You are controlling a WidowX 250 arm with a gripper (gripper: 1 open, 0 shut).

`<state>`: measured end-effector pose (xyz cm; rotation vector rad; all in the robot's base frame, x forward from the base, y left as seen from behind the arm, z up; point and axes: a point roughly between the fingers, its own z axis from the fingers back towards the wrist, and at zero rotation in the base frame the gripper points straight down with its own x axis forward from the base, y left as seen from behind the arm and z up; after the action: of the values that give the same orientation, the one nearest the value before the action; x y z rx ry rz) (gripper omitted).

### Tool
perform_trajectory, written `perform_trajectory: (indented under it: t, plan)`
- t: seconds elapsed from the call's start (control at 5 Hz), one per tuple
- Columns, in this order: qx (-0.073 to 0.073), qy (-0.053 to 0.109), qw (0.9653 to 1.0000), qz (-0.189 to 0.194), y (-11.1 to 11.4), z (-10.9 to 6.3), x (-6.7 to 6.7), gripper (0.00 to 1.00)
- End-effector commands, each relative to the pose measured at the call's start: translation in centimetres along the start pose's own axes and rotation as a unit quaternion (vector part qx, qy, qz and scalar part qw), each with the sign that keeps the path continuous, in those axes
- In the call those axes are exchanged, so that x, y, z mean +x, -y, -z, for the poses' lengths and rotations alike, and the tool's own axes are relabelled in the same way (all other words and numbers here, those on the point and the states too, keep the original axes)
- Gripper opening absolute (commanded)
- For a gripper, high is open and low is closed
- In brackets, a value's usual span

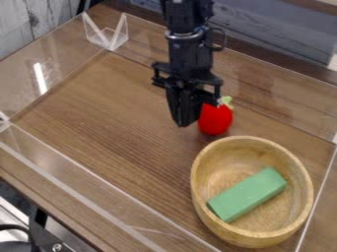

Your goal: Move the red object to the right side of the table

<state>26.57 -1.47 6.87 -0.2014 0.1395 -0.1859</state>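
Matte red object (pixel 216 118); wood-grain table (pixel 93 113) — smooth

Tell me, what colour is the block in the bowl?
Green block, lying in the light wooden bowl; the camera view shows it.

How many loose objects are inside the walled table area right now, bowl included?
3. The red object lies on the table just right of the gripper; the wooden bowl sits at lower right; the green block lies inside the bowl. Nothing else shows.
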Motion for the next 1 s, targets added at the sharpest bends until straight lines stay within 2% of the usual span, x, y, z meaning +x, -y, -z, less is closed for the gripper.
perform_trajectory:
  t: [0.0,0.2,0.4,0.6,0.8]
  plan:
    - [0.006,0.031,0.9995,-0.001,-0.4,-0.8,-0.5,1.0]
    - [-0.002,0.044,0.9987,-0.025,-1.1,0.7,-0.3,1.0]
    - [0.001,0.057,0.9972,-0.049,-0.3,1.7,-0.1,0.0]
    - [0.018,0.06,0.9971,-0.042,1.9,1.4,0.9,0.0]
    - [0.035,0.066,0.9966,-0.034,4.0,1.4,1.7,1.0]
